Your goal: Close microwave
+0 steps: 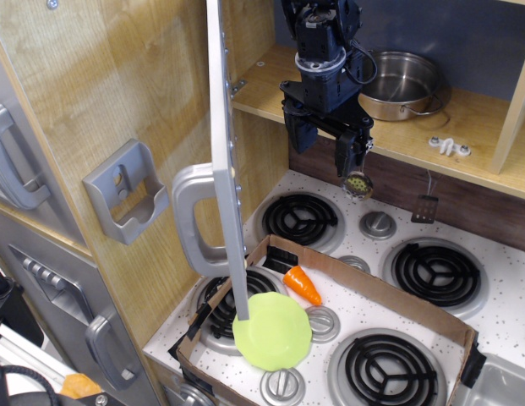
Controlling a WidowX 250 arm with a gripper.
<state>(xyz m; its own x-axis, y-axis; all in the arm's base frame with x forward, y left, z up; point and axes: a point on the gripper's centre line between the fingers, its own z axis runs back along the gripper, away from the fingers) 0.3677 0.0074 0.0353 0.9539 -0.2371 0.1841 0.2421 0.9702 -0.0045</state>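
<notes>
The microwave is the wooden compartment at the top. Its grey door stands wide open and is seen edge-on, reaching down to the stove. The door's curved silver handle faces left. My black gripper hangs just in front of the compartment opening, to the right of the door and apart from it. Its two fingers are spread with nothing between them. The door's window is hidden at this angle.
A steel pot sits inside the compartment beside a white hook piece. Below, a cardboard box on the stove holds a carrot and a green plate. A grey wall bracket and cabinet handles are at left.
</notes>
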